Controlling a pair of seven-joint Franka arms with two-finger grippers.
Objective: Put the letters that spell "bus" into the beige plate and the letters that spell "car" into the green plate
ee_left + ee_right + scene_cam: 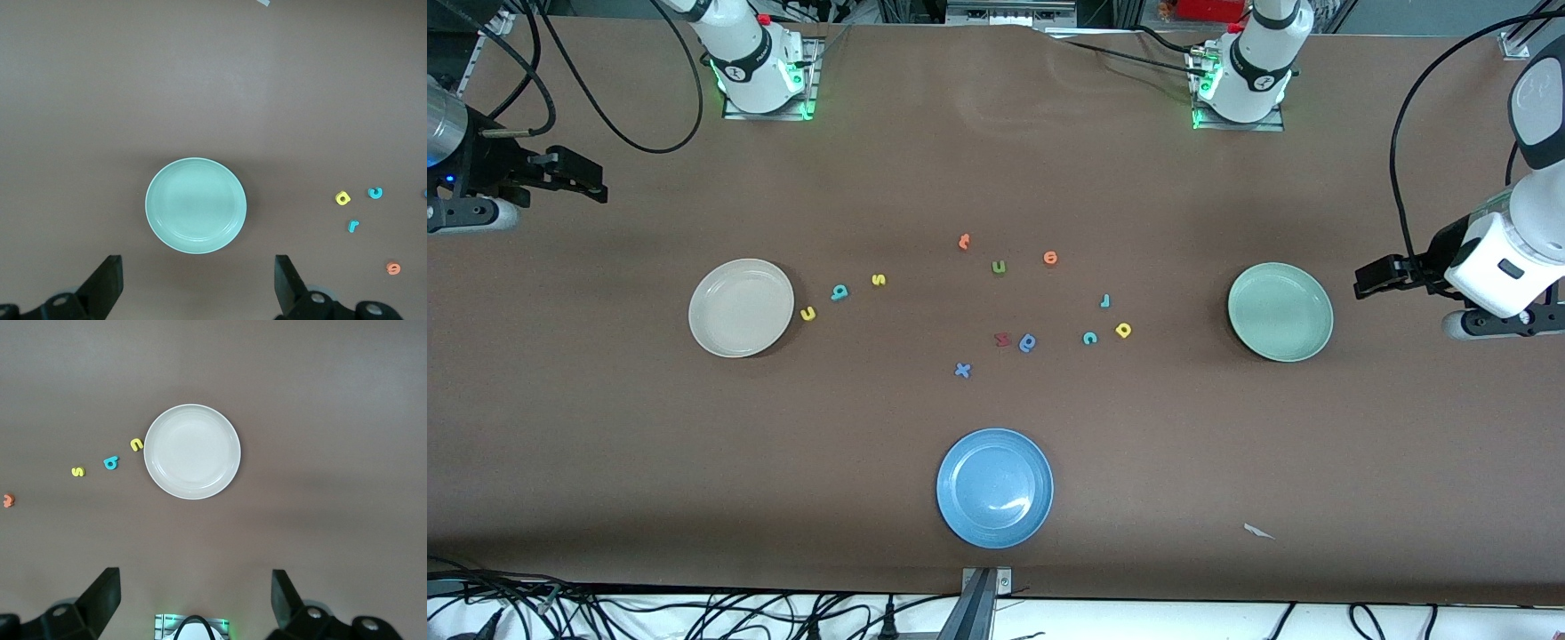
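Note:
The beige plate [741,308] [192,451] lies toward the right arm's end with nothing in it. Beside it sit the yellow u [808,313] [136,444], teal b [839,292] [111,462] and yellow s [879,280] [78,471]. The green plate [1280,311] [196,205] lies bare toward the left arm's end. Between it and the table's middle are the light-blue r [1104,300] [353,225], teal c [1089,338] [375,193] and yellow a [1123,331] [343,198]. My left gripper [1374,277] [197,270] hangs open and empty over the table's end beside the green plate. My right gripper [591,182] [193,583] waits open and empty over the other end.
A blue plate [994,487] lies nearest the front camera. Mid-table are an orange letter [964,241], a green u [999,267], an orange e [1050,258], a red letter [1002,339], a darker blue letter [1028,342] and a blue x [962,370]. A white scrap [1258,532] lies near the front edge.

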